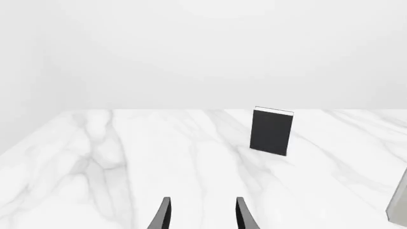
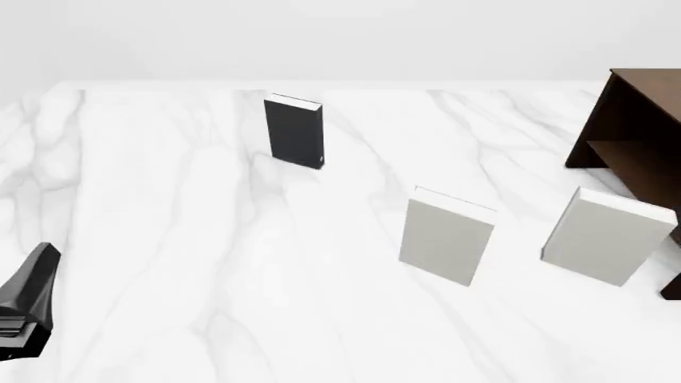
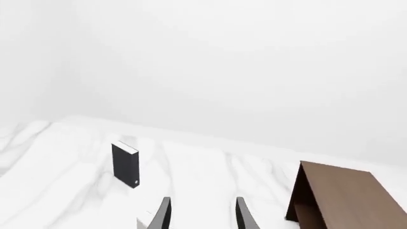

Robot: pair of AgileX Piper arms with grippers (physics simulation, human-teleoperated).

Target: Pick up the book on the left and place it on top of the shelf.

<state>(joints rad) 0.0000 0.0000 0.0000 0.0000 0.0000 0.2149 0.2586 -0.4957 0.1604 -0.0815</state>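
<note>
Black book (image 2: 293,131) upright on marble table (image 2: 191,239), untouched; both grippers spread apart, empty.
Book is a small charcoal hardcover with white page edge on top, well ahead of left gripper (image 1: 201,213) and slightly to its right. Right gripper (image 3: 201,213) shows only in its wrist view; book sits ahead-left of it, dark brown shelf (image 3: 340,198) ahead-right. Only the front view shows both pale grey books (image 2: 447,240) (image 2: 604,235) whole, standing near the shelf. White veined marble, plain white backdrop.
</note>
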